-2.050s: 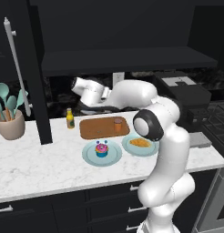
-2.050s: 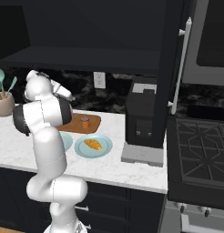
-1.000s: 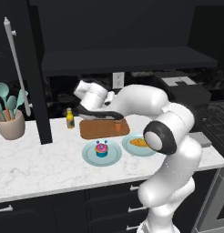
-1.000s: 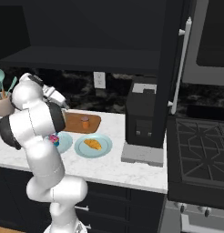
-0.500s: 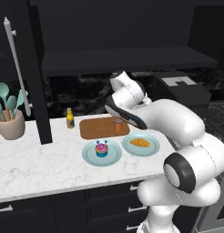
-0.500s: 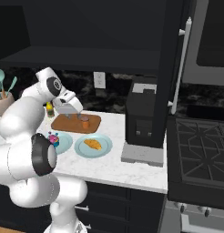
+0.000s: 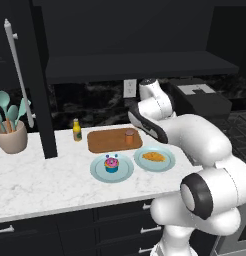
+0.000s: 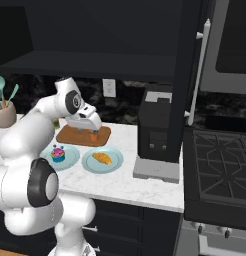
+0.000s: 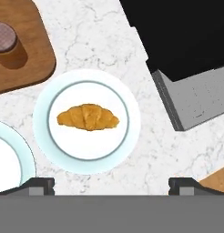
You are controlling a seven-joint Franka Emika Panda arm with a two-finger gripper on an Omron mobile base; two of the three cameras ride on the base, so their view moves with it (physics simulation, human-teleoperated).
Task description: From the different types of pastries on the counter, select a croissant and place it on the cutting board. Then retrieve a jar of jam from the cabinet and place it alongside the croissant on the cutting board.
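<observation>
Left base view: on the marble table [image 7: 40, 180] the wooden board [image 7: 107, 140] carries a squat brown jar [image 7: 129, 136]; in front of the board, a cupcake [image 7: 111, 164] and a croissant [image 7: 153, 156] lie on round blue plates. Right base view: the arm bends over the board, beside a black appliance [image 8: 155, 125]. Hand view: the hand [image 9: 111, 184], spread wide and empty, hovers above the flat golden croissant, centred on its plate [image 9: 86, 157] near the board.

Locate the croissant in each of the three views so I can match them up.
Left base view: croissant on the right-hand pale blue plate, right of centre.
Right base view: croissant, left of centre.
Hand view: croissant, left of centre, plate ringing it.
Shared landmark: the cutting board beside that plate.
</observation>
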